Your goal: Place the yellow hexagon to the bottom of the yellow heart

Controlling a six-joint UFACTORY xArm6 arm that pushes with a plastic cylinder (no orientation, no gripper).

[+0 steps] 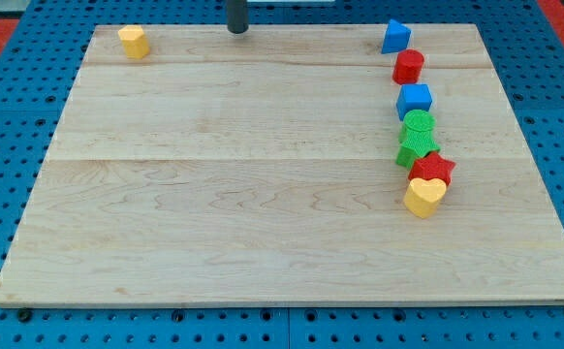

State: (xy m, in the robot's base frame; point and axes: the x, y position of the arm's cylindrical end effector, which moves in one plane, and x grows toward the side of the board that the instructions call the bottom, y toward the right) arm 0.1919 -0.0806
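The yellow hexagon sits near the top left corner of the wooden board. The yellow heart lies at the right, at the lower end of a column of blocks, touching the red star above it. My tip is at the board's top edge, right of the yellow hexagon by about a hundred pixels and far from the heart. It touches no block.
A column of blocks runs down the right side: blue triangle, red cylinder, blue cube, green round block, green star. A blue pegboard surrounds the board.
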